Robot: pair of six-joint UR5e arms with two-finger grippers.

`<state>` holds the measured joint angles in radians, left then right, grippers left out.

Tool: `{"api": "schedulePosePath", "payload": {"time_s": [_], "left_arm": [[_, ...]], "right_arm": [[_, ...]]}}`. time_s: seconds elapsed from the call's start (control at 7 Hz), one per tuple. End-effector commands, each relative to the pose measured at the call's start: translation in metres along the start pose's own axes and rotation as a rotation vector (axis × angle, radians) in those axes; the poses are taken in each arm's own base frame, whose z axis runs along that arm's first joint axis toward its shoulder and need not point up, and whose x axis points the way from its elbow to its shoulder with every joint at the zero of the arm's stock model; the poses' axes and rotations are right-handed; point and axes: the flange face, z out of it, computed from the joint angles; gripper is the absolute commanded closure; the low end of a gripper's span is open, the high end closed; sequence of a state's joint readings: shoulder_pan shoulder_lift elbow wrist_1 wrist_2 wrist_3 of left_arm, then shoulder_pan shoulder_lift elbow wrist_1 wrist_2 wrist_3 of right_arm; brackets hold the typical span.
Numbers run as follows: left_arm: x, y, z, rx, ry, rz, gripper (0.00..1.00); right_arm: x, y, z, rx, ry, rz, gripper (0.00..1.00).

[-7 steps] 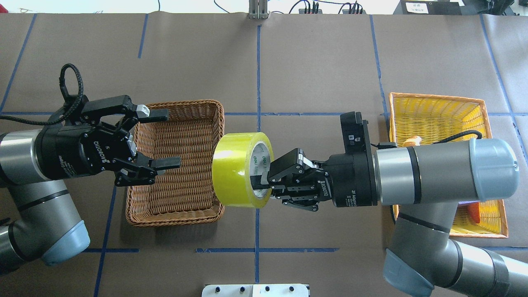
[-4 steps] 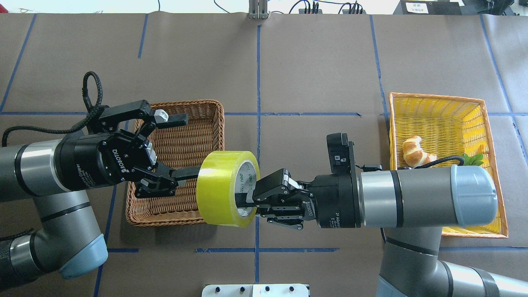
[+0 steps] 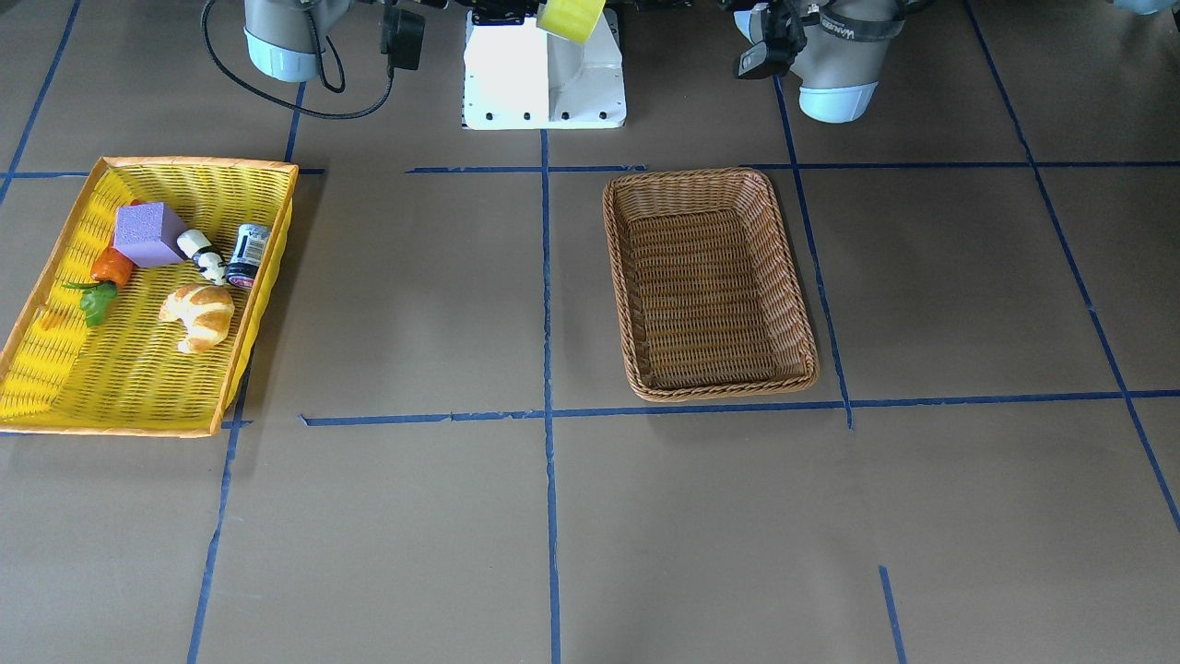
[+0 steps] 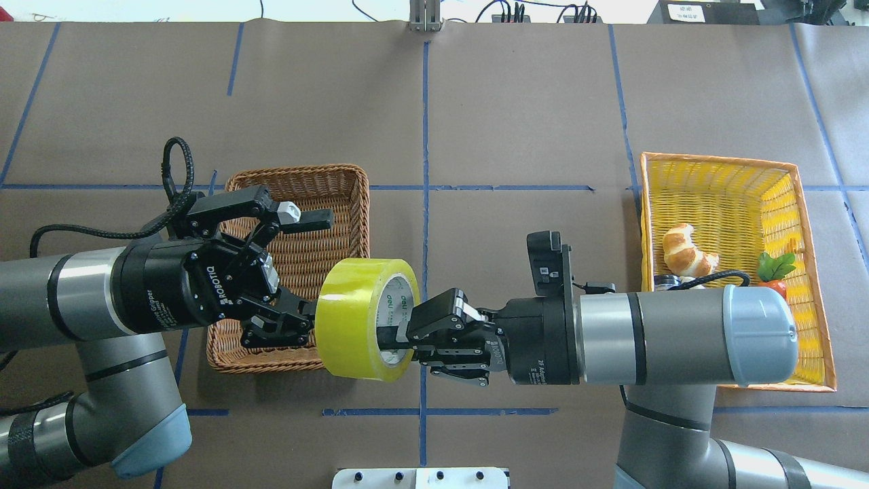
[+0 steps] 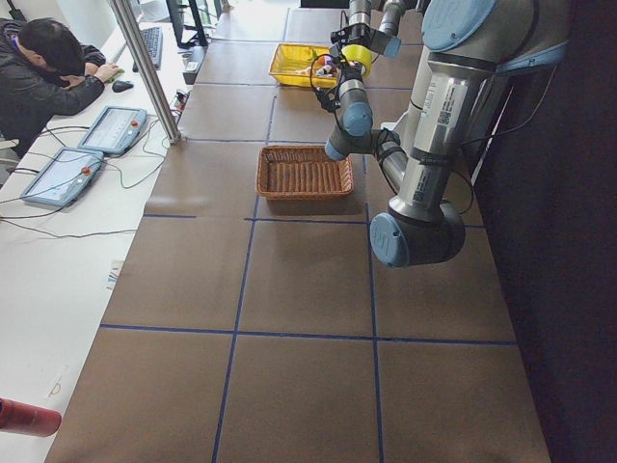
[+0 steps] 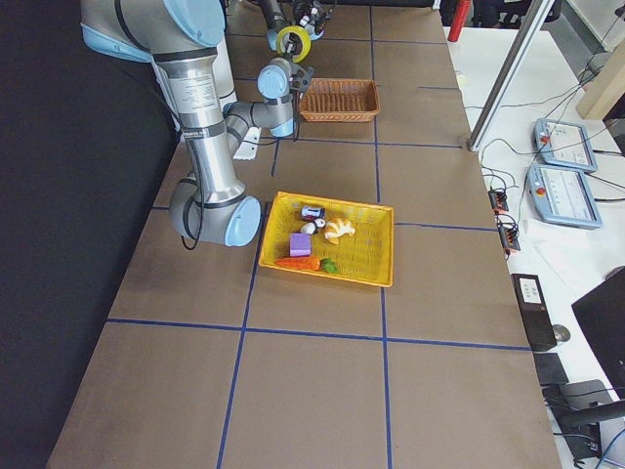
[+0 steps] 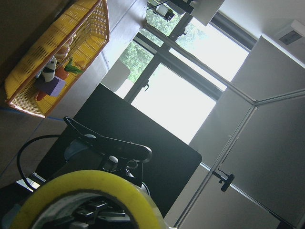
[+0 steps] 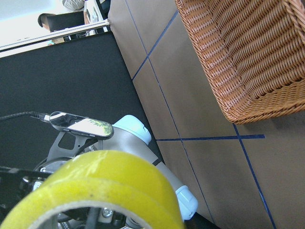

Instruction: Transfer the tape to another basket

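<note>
**Item:** wide roll of translucent yellow-green packing tape, white core.
**Loc.:** in the air, centre-left of table, over the right rim of the rectangular brown wicker basket; not in it.
**Right gripper**: clamped on roll wall, one finger thru core.
**Left gripper**: spread wide, holds nothing, just left of roll; contact w/ roll unclear.
**Done:** tape is out of the bright yellow woven tray, far right.
**Left to do, prob.:** hand-over, lowering into brown basket, release.
</note>
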<state>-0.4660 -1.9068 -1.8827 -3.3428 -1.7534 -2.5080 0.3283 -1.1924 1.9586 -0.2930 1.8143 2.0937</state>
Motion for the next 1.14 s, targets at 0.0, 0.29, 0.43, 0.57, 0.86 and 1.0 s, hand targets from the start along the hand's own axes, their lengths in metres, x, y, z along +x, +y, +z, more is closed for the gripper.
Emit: {"api": "schedulePosePath", "payload": {"time_s": [0.0, 0.29, 0.43, 0.57, 0.86, 1.0], "left_arm": [[-0.0012, 0.0018, 0.0032, -0.006, 0.000, -0.004, 0.03], [-0.0009, 0.0016, 0.0044, -0.005, 0.001, -0.002, 0.03], [-0.0010, 0.0014, 0.0046, -0.004, 0.000, -0.001, 0.07], [-0.0006, 0.0020, 0.0045, -0.005, 0.001, -0.001, 0.35], [0.0014, 0.0055, 0.0038, -0.013, 0.003, -0.005, 0.90], [0.0026, 0.0074, 0.0036, -0.017, 0.004, -0.005, 0.99]], "right_arm": [[0.0080, 0.0081, 0.0151, 0.019, -0.015, 0.014, 1.00], [0.0081, 0.0122, 0.0185, 0.013, -0.016, 0.016, 1.00], [0.0078, 0.0117, 0.0185, 0.018, -0.019, 0.016, 0.99], [0.0069, 0.0121, 0.0179, 0.017, -0.023, 0.015, 0.80], [0.0025, 0.0115, 0.0174, 0.068, -0.075, 0.018, 0.00], [0.0046, 0.0126, 0.0181, 0.066, -0.074, 0.020, 0.00]]}}
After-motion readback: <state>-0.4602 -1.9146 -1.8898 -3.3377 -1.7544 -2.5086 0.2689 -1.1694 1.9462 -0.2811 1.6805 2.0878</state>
